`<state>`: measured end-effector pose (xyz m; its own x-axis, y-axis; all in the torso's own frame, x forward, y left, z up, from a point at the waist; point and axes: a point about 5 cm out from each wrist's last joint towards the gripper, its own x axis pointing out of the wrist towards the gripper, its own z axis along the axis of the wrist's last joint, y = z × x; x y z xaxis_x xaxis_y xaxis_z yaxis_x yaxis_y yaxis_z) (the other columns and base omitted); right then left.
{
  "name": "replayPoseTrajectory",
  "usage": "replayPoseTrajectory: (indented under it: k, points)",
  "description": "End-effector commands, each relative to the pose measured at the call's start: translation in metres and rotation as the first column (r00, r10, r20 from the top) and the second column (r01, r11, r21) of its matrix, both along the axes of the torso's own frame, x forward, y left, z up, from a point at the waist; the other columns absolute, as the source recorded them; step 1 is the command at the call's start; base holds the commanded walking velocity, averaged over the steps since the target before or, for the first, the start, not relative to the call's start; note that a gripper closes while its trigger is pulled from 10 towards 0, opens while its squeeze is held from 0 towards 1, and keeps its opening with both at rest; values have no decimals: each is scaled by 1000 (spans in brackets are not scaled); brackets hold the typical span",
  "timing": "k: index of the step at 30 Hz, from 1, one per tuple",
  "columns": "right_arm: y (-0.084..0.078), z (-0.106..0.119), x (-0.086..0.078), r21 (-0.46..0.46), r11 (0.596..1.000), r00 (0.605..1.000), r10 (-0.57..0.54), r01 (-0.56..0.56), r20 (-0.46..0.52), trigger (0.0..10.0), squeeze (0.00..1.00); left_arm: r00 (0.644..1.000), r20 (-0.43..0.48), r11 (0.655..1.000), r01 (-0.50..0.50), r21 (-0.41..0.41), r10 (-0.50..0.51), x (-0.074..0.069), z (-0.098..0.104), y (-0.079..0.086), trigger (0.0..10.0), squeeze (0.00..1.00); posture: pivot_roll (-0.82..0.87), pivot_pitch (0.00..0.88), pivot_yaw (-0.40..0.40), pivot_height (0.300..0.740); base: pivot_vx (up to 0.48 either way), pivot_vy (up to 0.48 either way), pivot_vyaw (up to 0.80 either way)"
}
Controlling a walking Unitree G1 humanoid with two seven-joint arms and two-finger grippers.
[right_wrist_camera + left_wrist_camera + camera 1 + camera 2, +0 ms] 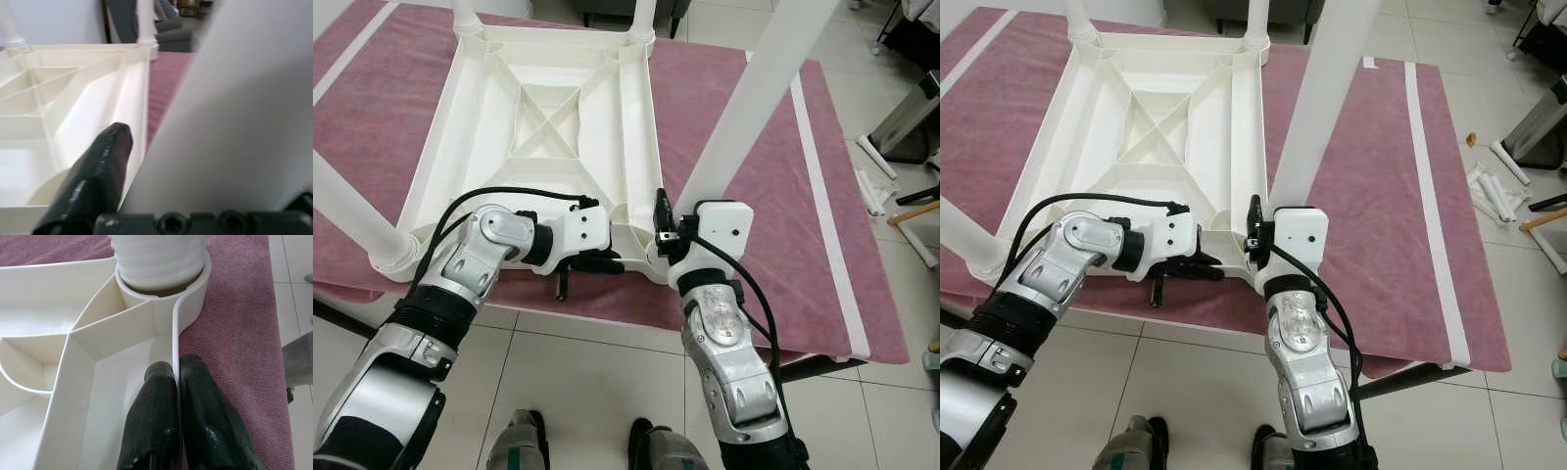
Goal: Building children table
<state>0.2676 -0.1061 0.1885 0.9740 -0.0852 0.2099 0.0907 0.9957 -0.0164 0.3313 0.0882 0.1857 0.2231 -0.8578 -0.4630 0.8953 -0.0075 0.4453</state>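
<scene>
The white plastic children's table lies upside down on a maroon rug with white stripes, ribbed underside facing up. Legs stand in its corner sockets: two at the far corners, one at the near corner on the robot's left, and one at the near corner on the robot's right, leaning up and away from the table.

The left end effector sits at the table's near edge, just beside the right-hand near socket. Its two black fingers are narrowly closed, pinching the thin rim wall of the table between them, one finger inside the tray and one outside over the rug.

The right end effector is at the same corner, against the base of the leaning leg. One black finger lies along the leg on the table side, with the leg pressed next to it; the second finger is hidden, so its grip cannot be confirmed.

The rug lies on a raised work table on a tiled floor. White tubes lie on the tiles beyond the rug's right edge.
</scene>
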Motion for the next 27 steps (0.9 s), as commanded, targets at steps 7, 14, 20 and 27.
replayPoseTrajectory:
  k: [7,14,20,27]
  points:
    - [-21,-48,-2,-9,1000,974,-28,27,-223,10000,0,992,19,991,-127,-41,127,9,4,26,0,0,63,220,-5,740,0,0,0]
    - [-11,-37,1,-5,994,981,110,-113,-162,1176,0,991,19,991,-129,-43,130,9,5,25,0,0,63,220,-6,740,0,0,0]
    - [-6,-33,2,16,981,971,194,-193,-141,0,0,991,19,990,-134,-45,135,9,5,26,0,0,63,221,-6,740,0,0,0]
    - [-5,-23,1,22,947,942,322,-321,-98,0,0,990,19,990,-136,-46,137,10,5,27,0,0,58,220,-6,740,0,0,0]
